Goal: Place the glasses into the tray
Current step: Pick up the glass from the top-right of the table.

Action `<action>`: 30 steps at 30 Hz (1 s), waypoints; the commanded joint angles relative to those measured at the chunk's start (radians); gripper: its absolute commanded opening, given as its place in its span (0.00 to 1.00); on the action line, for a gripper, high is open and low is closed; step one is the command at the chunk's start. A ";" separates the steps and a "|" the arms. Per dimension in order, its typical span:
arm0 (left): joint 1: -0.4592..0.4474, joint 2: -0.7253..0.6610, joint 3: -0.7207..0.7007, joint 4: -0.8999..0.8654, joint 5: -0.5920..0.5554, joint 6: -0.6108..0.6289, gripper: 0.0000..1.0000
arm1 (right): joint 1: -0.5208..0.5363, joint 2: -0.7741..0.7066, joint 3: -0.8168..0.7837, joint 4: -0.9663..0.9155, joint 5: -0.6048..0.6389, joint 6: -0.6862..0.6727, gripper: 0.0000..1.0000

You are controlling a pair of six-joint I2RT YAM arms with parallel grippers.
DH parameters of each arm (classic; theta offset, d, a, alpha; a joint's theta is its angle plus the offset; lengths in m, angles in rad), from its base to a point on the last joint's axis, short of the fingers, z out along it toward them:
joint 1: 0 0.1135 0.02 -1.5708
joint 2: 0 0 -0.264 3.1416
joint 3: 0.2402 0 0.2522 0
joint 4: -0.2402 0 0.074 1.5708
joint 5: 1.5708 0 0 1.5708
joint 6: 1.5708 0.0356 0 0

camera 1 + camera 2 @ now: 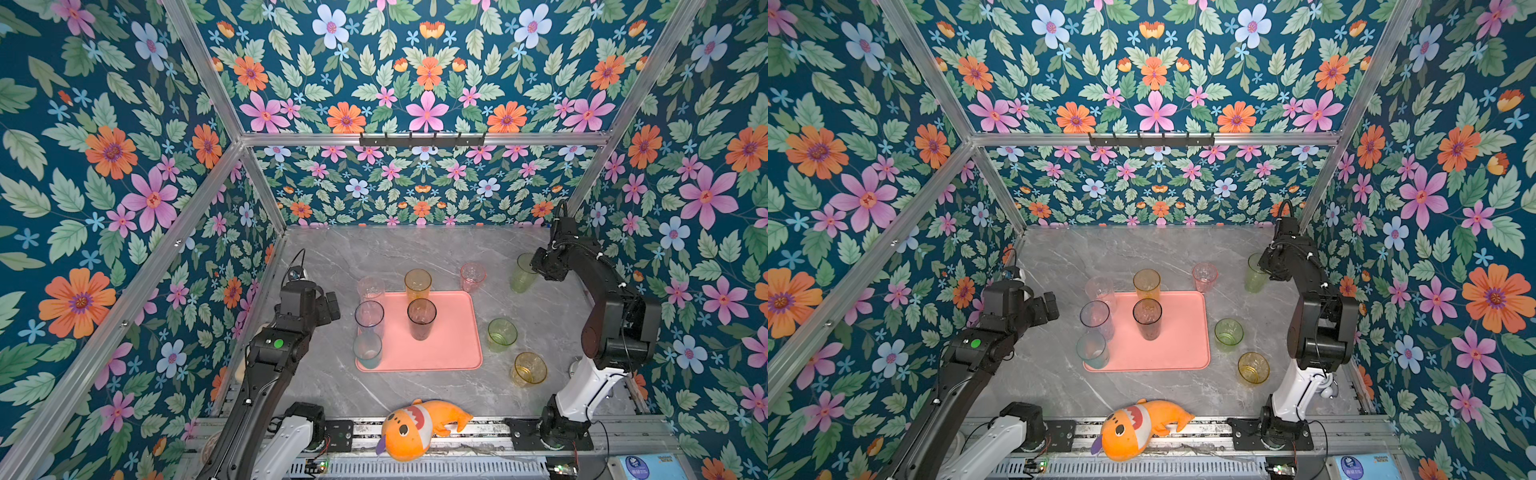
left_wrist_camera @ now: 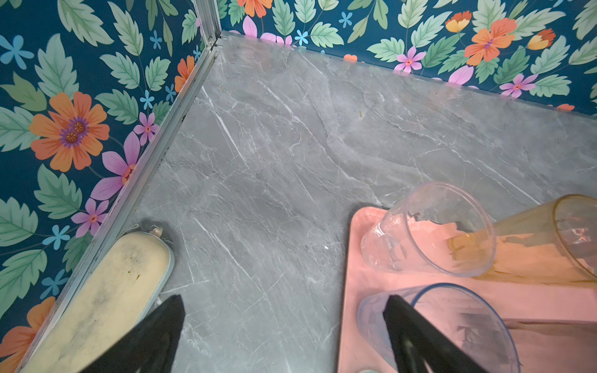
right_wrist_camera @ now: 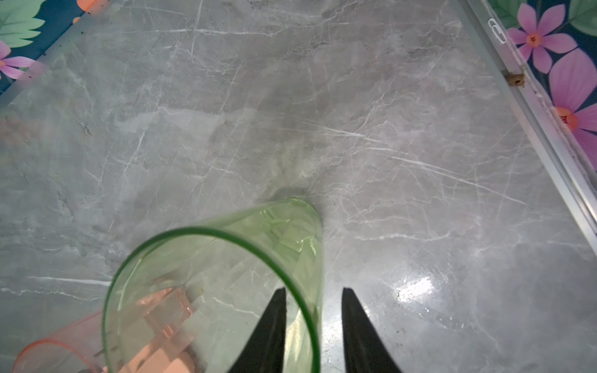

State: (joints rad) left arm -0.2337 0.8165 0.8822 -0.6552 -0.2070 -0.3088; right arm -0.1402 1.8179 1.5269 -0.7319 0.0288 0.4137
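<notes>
Left of the tray [image 1: 449, 340], the left gripper [image 2: 284, 298] hung with its jaws wide apart, holding nothing. On the tray stood five glasses, the smoke-grey tumbler [image 1: 422, 320] among them. Right of the tray waited the short green tumbler [image 1: 502, 334] and the yellow tumbler [image 1: 530, 369]. Farther right, the right gripper [image 3: 314, 290] straddled the wall of the tall green tumbler [image 3: 226, 258], jaws close but seemingly not yet pinching. This looked like the grasp step. Next it must pinch, lift, and carry the tumbler to the tray's bare right half.
</notes>
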 commanded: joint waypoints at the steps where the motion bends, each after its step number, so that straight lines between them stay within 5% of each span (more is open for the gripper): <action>1: 0.000 -0.002 0.009 -0.006 0.003 0.006 0.99 | 0.001 0.003 0.001 0.002 -0.006 0.005 0.26; 13: 0.002 -0.010 0.007 -0.009 0.003 0.009 0.99 | 0.001 -0.022 0.009 -0.004 -0.021 -0.012 0.08; 30: 0.001 -0.002 0.015 0.007 0.021 0.002 0.99 | 0.069 -0.207 0.051 -0.109 -0.039 -0.056 0.04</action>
State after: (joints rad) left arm -0.2337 0.8135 0.8890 -0.6567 -0.1925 -0.3088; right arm -0.0860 1.6474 1.5574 -0.8074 -0.0113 0.3660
